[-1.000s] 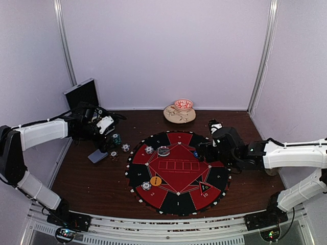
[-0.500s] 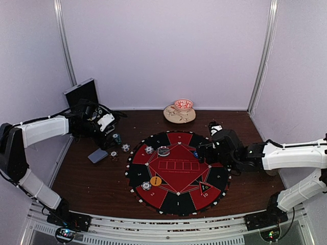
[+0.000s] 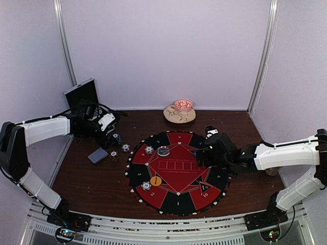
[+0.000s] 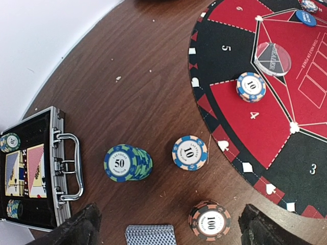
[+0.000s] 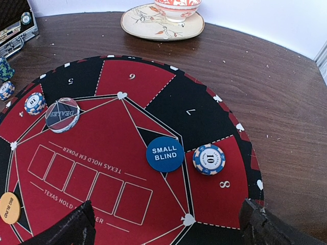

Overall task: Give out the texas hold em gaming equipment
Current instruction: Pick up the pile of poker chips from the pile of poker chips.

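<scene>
My left gripper [image 4: 171,235] is open and empty above the wood table, left of the mat. Below it lie a blue-green 50 chip stack [image 4: 126,163], a 10 chip [image 4: 189,152], a dark 100 chip stack [image 4: 209,220] and a grey-blue card deck [image 4: 149,235]. My right gripper [image 5: 168,229] is open and empty over the mat's right side. Ahead of it are the blue small blind disc [image 5: 164,153] and a 10 chip [image 5: 208,158] in sector 8. The mat also holds a dealer button [image 5: 62,114], another 10 chip [image 5: 34,103] and an orange disc [image 3: 156,180].
The round red-and-black mat [image 3: 173,201] fills the table's middle. The open black silver-edged case [image 4: 36,168] stands at the far left with chips and cards inside. A saucer with a red bowl [image 3: 180,113] sits at the back. White walls close in the table.
My right gripper has come down a little over the mat. My left gripper has drawn back a little toward the case. No chip or card has moved.
</scene>
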Available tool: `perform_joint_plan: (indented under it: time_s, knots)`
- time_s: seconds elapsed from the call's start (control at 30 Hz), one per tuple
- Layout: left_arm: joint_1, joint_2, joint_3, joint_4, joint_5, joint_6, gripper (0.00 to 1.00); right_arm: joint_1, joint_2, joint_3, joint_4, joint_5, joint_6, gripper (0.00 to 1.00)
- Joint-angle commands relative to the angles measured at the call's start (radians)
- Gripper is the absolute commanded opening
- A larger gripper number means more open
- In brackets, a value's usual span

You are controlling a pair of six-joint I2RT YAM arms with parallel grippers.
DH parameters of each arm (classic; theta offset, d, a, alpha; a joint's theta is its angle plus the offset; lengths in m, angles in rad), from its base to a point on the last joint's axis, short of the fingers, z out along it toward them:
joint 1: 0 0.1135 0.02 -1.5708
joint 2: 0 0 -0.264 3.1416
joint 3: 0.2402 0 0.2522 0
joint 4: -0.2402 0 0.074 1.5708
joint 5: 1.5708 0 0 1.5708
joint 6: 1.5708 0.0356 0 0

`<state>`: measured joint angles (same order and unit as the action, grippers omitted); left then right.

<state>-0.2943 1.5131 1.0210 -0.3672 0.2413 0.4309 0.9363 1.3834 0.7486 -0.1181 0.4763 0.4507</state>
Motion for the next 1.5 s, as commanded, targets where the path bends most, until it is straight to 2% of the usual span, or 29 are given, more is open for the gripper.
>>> perform_joint_plan:
  time_s: [0.0,0.17,0.33,0.43,0.67,0.93,1.17,1.47]
  knots:
    - [0.014,0.034,0.013,0.008,-0.003,-0.007,0.96,0.006,0.002,0.029,-0.008,0.030,-0.004,1.00]
    - [0.017,0.043,0.018,-0.061,0.070,0.042,0.93,0.007,-0.013,0.023,-0.006,0.030,-0.007,1.00]
    - [0.018,0.058,0.031,0.010,-0.023,-0.004,0.97,0.007,-0.007,0.023,-0.002,0.029,-0.007,1.00]
    - [0.020,0.136,0.109,0.005,-0.080,-0.029,0.97,0.008,0.006,0.026,-0.004,0.028,-0.005,1.00]
    - [0.028,0.327,0.321,-0.086,-0.081,-0.040,0.97,0.015,0.010,0.028,-0.006,0.029,-0.010,1.00]
    - [0.062,0.406,0.420,-0.149,-0.025,-0.014,0.93,0.019,0.008,0.024,-0.007,0.032,-0.013,1.00]
    - [0.079,0.430,0.421,-0.164,0.058,-0.012,0.88,0.022,0.009,0.027,-0.008,0.036,-0.012,1.00]
    - [0.079,0.473,0.433,-0.159,0.041,-0.017,0.85,0.023,0.015,0.028,-0.008,0.039,-0.012,1.00]
